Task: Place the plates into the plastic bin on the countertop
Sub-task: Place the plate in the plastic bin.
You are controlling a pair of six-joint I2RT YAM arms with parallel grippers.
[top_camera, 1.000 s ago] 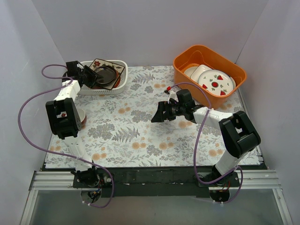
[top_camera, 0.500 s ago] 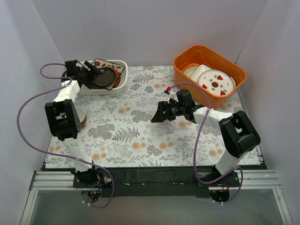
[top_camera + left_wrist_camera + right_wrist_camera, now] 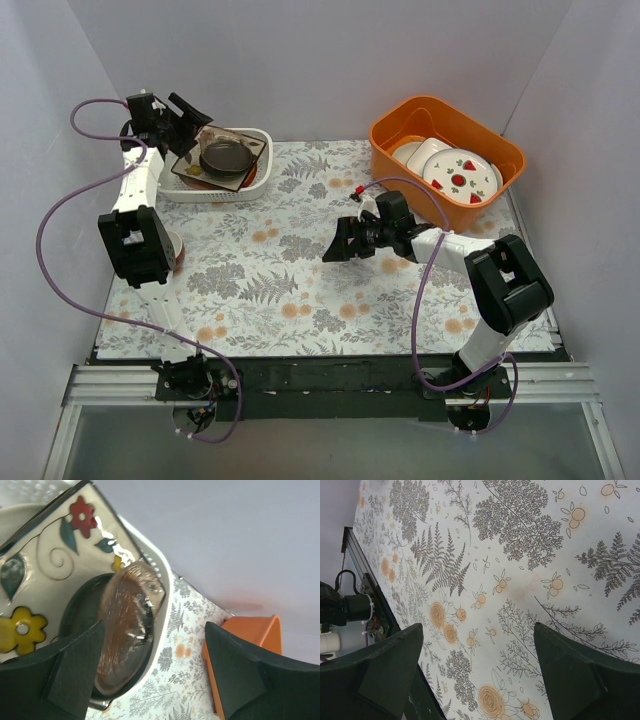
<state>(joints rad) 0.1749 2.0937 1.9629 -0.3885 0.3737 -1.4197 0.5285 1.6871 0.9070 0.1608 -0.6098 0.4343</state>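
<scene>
The left gripper (image 3: 195, 120) hangs above the plastic bin (image 3: 262, 172), jaws spread and empty, probably to stay clear of the plates (image 3: 222, 155) stacked inside; the right gripper (image 3: 335, 245), likewise agape and empty, hovers over the countertop (image 3: 300, 290), seemingly idle.

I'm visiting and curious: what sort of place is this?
Likely a robot test booth, not a kitchen: two arms bolted to a rail, plain walls, and a fern-printed tabletop holding a white basket of plates.

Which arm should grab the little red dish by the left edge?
Probably the left. The red dish sits on the left arm's side, near the white bin, and the left gripper is open. The right gripper hovers mid-countertop, farther from the bin.
</scene>
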